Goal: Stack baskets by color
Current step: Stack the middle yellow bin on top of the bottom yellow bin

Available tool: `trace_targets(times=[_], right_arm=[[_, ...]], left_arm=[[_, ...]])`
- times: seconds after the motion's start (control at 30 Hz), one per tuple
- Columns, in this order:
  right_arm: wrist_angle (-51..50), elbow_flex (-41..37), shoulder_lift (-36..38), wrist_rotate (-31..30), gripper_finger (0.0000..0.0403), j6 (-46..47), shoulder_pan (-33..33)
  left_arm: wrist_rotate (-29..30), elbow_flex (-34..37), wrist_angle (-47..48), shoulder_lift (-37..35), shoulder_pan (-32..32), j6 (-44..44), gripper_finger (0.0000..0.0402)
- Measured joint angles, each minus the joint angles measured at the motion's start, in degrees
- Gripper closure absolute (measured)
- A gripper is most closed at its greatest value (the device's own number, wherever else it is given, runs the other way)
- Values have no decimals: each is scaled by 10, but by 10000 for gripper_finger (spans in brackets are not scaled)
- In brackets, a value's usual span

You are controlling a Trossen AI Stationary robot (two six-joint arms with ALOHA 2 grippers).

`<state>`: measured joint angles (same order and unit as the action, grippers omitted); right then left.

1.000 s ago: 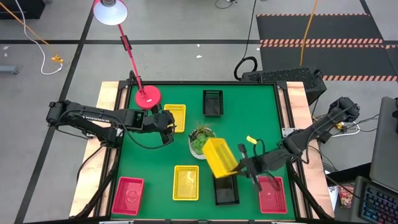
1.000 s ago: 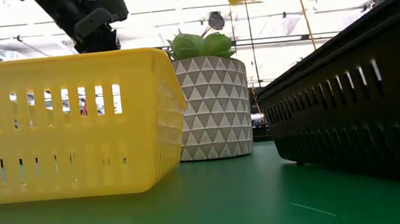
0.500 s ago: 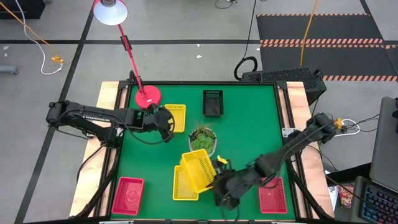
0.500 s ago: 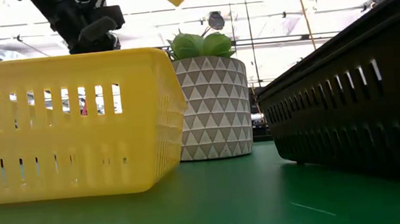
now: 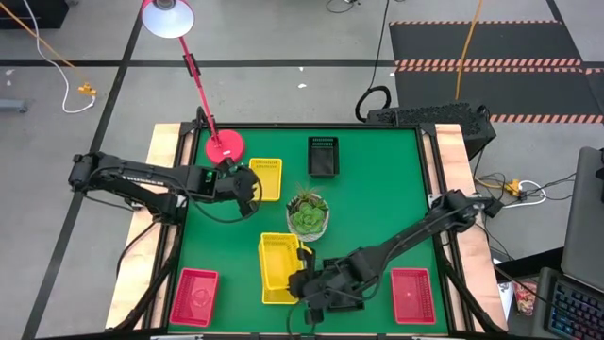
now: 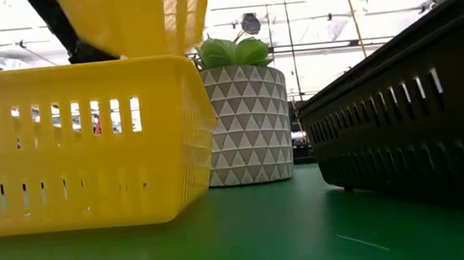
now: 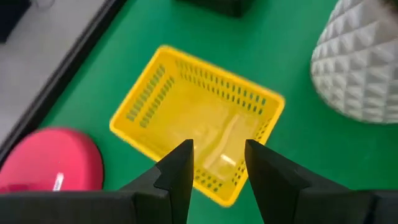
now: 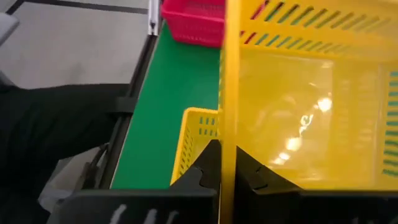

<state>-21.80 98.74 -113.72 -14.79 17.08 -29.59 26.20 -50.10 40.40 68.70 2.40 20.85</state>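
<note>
Stacking barely begun: the right gripper (image 5: 304,280), clamped on a yellow basket's (image 5: 276,257) rim, holds it over a second yellow basket (image 6: 81,143); the left gripper (image 7: 217,163) hovers part-open above a third (image 5: 265,178); red baskets (image 5: 194,297) remain apart.

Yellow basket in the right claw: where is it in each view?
High: held yellow basket front-centre, over another yellow basket.
Low: the basket at top left.
Left wrist: not in it.
Right wrist: the basket fills the right side, right claw on its rim.
Landmark: plant pot just behind it.
</note>
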Motion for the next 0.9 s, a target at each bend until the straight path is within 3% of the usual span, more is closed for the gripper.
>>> trace_targets(times=[0.2, 0.53, 0.9], right_arm=[[6, 0, -26, 1, 403, 24, -2], [0, 0, -56, 16, 403, 61, 0], [1, -19, -56, 15, 372, 73, 0]], left_arm=[[11, 0, -1, -49, -2, -54, 254], [24, 0, -20, -166, 11, -63, 254], [24, 0, -49, -166, 29, -107, 254]])
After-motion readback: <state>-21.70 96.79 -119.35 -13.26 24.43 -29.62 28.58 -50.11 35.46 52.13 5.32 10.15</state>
